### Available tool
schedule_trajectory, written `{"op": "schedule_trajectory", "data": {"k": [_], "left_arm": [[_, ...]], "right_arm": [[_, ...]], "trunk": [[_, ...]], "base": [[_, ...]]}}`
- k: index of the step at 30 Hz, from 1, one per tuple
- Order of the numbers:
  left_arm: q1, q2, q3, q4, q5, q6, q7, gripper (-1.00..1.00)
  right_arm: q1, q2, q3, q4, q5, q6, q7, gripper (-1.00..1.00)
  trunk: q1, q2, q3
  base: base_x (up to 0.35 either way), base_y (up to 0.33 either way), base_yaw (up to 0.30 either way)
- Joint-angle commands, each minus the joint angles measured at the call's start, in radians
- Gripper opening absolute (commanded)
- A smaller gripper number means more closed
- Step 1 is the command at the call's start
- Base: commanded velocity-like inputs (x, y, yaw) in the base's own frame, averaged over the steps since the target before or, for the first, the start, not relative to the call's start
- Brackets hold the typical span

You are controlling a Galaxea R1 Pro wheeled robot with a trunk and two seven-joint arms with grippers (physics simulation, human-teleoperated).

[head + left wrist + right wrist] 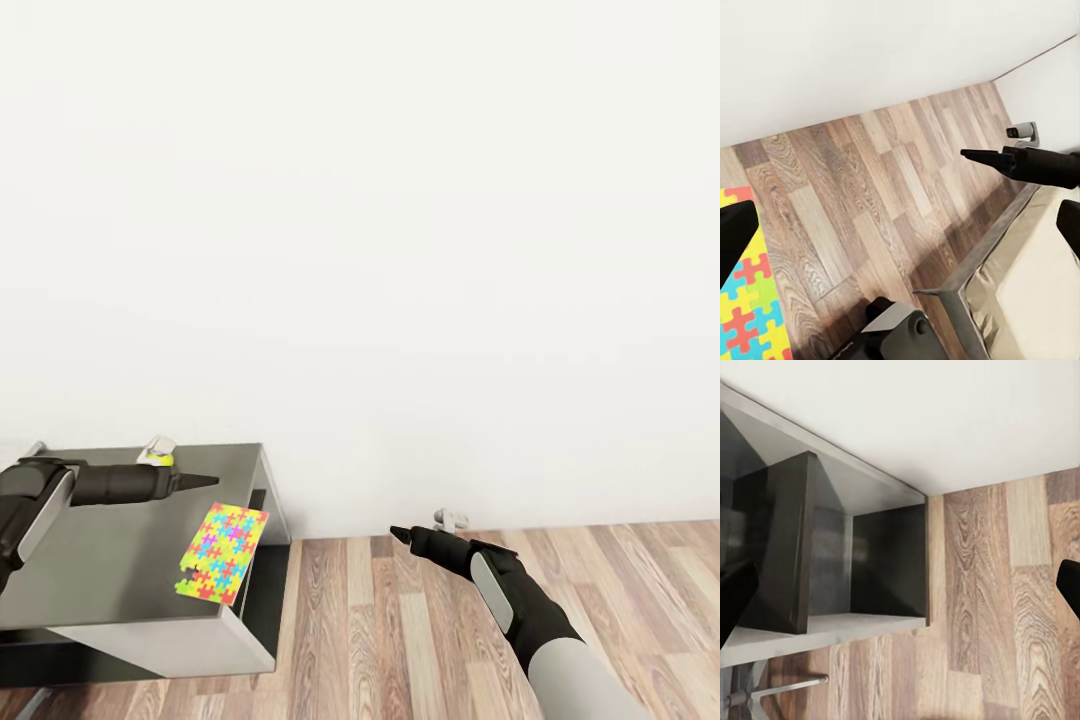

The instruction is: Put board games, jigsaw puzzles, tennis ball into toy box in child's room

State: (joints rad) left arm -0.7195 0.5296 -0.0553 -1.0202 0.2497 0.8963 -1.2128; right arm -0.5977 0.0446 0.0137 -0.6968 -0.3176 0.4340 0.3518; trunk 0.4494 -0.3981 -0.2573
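**Both arms out over table and floor, one puzzle sheet at the table's edge**

Closest to me the right arm reaches forward over the wood-plank floor (420,620), forearm angled up and leftward, its right gripper (425,528) hanging above bare boards with nothing in it. In the right wrist view the two dark fingers (735,600) sit at opposite edges, wide apart.

To the left stands the grey table (100,590). A jigsaw puzzle (222,553) lies flat on its top near the right edge, its long axis running from the near corner toward the wall, tilted slightly rightward; its near left corner looks ragged, pieces jutting. The left arm stretches level across the tabletop, pointing right, with the left gripper (190,476) hovering beyond the sheet; I cannot tell how its fingers stand. Just behind that arm a small yellow-green tennis ball (160,460) peeks out.

Beyond everything is the plain white wall (400,250).
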Motion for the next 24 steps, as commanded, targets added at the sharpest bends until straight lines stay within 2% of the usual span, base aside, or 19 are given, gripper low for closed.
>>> {"op": "schedule_trajectory", "data": {"k": [1, 24], "left_arm": [[-0.001, 0.001, -0.002, 0.000, 0.005, 0.007, -0.001, 1.00], [0.001, 0.001, -0.001, 0.001, 0.004, 0.007, -0.004, 1.00]], "right_arm": [[-0.001, 0.000, 0.000, -0.001, -0.006, 0.006, -0.001, 1.00], [-0.001, 0.000, 0.000, -0.001, -0.007, 0.005, -0.002, 1.00]], "trunk": [[0.001, -0.002, 0.000], [0.001, -0.002, 0.037]], "base": [[0.000, 0.000, 0.000], [0.000, 0.000, 0.000]]}}
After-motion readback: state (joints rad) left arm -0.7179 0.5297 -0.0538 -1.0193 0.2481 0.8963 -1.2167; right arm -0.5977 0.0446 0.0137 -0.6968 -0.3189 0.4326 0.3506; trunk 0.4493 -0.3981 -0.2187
